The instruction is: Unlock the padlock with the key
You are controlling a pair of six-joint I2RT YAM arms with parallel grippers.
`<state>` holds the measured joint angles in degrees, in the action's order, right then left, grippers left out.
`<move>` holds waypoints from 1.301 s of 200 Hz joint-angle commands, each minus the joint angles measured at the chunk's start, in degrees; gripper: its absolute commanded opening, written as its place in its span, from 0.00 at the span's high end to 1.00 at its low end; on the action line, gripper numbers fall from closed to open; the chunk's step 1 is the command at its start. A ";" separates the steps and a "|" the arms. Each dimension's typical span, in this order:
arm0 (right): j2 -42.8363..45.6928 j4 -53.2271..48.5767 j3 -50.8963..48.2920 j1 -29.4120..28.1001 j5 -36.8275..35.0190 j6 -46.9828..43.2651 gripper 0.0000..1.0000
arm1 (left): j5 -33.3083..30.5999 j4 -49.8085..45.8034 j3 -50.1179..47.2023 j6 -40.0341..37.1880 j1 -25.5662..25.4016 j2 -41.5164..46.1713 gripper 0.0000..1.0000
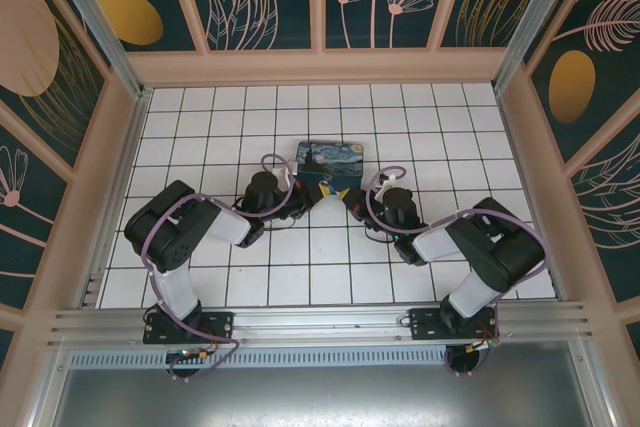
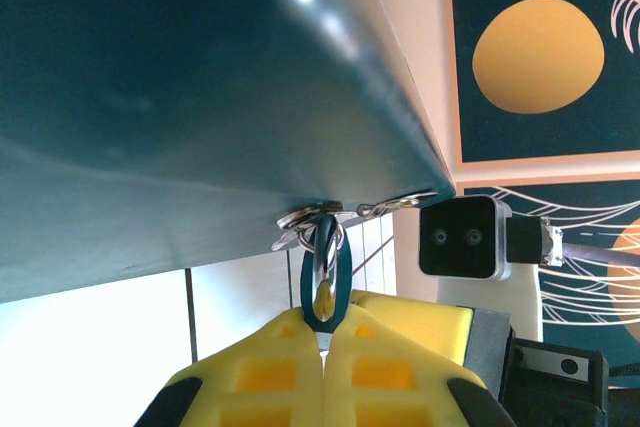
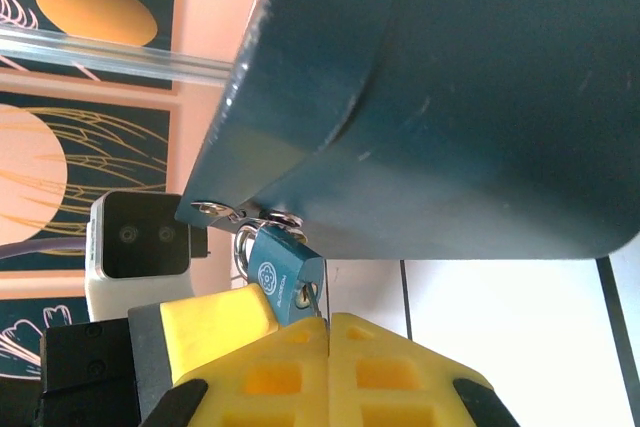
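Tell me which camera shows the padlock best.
Right wrist: the padlock hangs under the blue box, teal face, logo and keyhole plain. Left wrist catches it edge-on; in top external it is too small to tell.

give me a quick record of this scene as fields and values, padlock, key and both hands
padlock: small blue-teal padlock with a silvery shackle, hanging from the metal hasp of the dark blue painted box
key: thin metal key, tip at the padlock's keyhole
left hand: left hand shut on the padlock's body
right hand: right hand shut on the key
lock state: cannot tell
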<state>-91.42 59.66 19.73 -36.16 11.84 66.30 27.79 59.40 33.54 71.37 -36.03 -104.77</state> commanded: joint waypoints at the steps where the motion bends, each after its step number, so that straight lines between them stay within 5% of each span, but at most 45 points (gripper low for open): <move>1: 1.04 1.07 3.14 0.59 1.48 -2.43 1.00 | 4.59 0.57 0.06 -1.33 -1.15 1.90 1.00; 68: -4.74 15.48 -0.97 -1.13 -1.02 4.88 1.00 | 5.14 3.49 -0.40 1.49 -1.15 1.51 1.00; 102: -10.42 27.32 -1.74 0.90 3.55 8.18 1.00 | 5.79 6.02 -0.91 3.99 -1.15 1.33 1.00; 136: -11.18 23.33 1.14 1.89 8.01 3.44 1.00 | 5.97 6.09 -0.90 4.36 -1.15 1.80 1.00; 190: -3.52 2.95 5.63 1.62 4.63 -10.23 1.00 | 6.22 5.84 -0.76 4.34 -1.20 2.17 1.00; 215: -5.34 4.38 7.21 1.71 7.70 -7.27 1.00 | 6.23 5.88 -0.59 4.17 -1.15 2.11 1.00; 260: -13.68 23.84 7.32 2.22 13.21 6.28 1.00 | 6.28 5.14 -0.43 3.80 -1.15 2.21 1.00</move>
<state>-100.77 68.01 24.25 -33.65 19.64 65.08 25.15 61.23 32.86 75.53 -34.76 -104.29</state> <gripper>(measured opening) 0.049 0.060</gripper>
